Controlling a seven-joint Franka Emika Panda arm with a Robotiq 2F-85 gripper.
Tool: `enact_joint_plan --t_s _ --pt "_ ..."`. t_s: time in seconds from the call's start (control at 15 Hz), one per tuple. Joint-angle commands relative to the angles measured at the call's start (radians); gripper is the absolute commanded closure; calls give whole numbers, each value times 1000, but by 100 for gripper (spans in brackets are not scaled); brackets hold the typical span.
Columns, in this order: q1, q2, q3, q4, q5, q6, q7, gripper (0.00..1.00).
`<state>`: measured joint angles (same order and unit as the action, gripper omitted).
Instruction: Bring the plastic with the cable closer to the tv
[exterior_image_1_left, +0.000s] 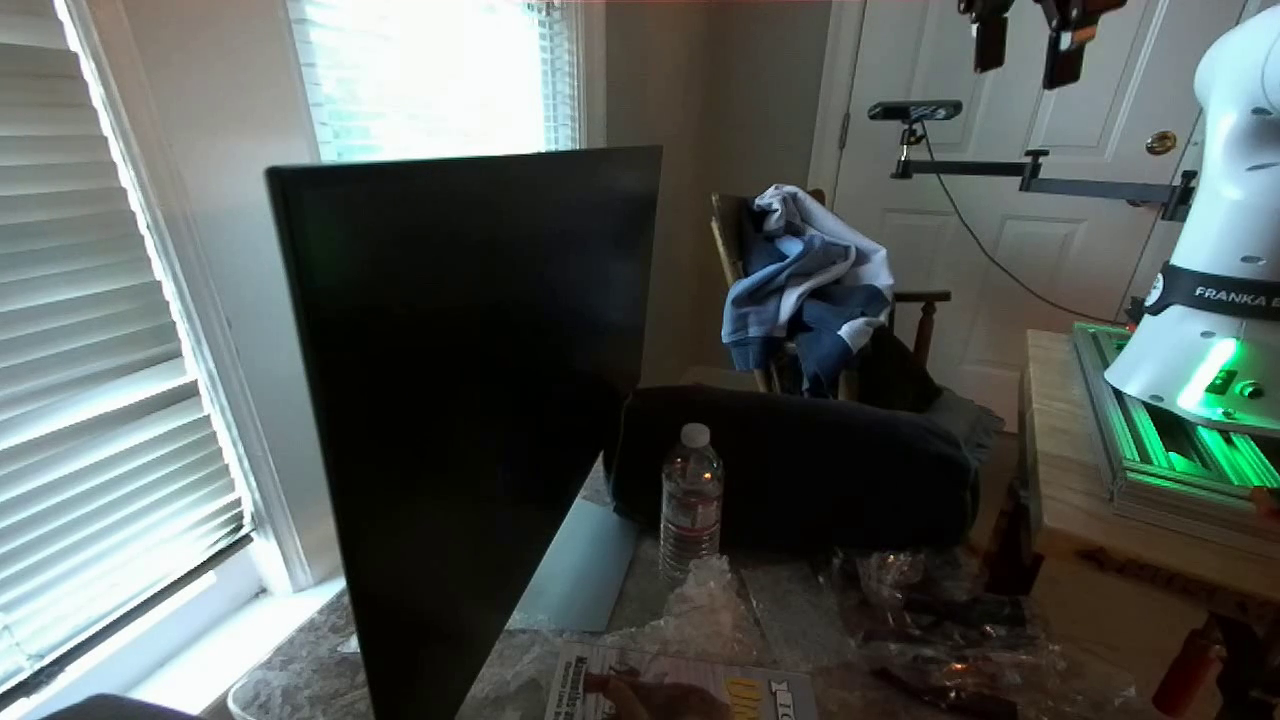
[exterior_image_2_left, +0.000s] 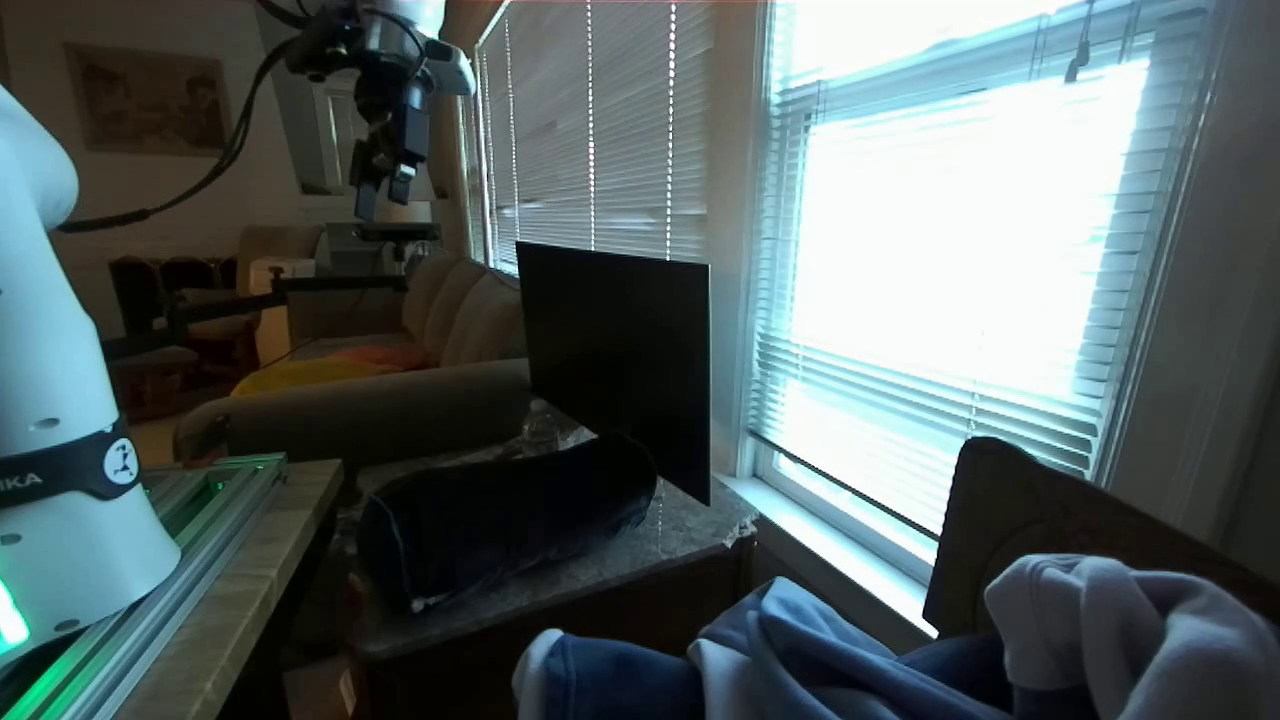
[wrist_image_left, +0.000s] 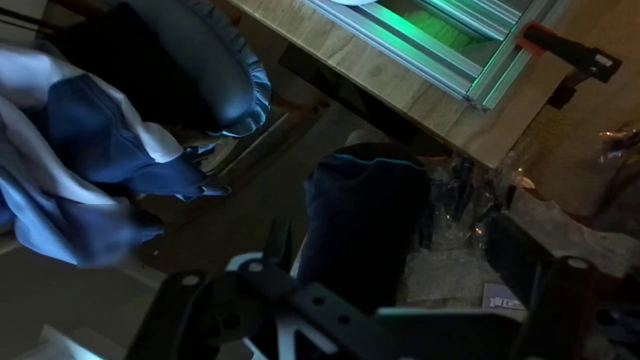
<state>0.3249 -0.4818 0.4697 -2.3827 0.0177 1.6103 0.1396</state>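
Observation:
The tv (exterior_image_1_left: 470, 400) is a large black panel standing on the table; it also shows in an exterior view (exterior_image_2_left: 620, 350). The plastic with the cable (exterior_image_1_left: 950, 610) is crumpled clear bagging with dark cable-like pieces. It lies at the table's edge near the robot's bench, apart from the tv. In the wrist view it (wrist_image_left: 452, 200) lies right of the low black cushion-like object. My gripper (exterior_image_1_left: 1026, 68) is high above, with its fingers apart and nothing between them; it also shows in an exterior view (exterior_image_2_left: 384, 198) and in the wrist view (wrist_image_left: 387, 230).
A low black rounded object (exterior_image_1_left: 800, 470) lies across the table behind a water bottle (exterior_image_1_left: 691, 510). A magazine (exterior_image_1_left: 690, 690) and more clear plastic (exterior_image_1_left: 700, 610) lie nearer the front. A camera on a bar (exterior_image_1_left: 915, 110) stands out beside the robot's wooden bench (exterior_image_1_left: 1060, 450).

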Motion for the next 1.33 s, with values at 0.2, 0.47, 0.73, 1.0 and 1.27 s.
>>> enact_joint_plan --t_s 0.2,0.47,0.73,1.0,1.27 --pt "81 187 133 -92 -125 271 85 0" --pt "84 216 150 -112 -192 316 118 0" --pt "81 254 156 -117 -219 338 135 0" --pt "70 326 163 -107 -232 381 162 0" --pt "79 474 173 -82 -243 539 213 0"
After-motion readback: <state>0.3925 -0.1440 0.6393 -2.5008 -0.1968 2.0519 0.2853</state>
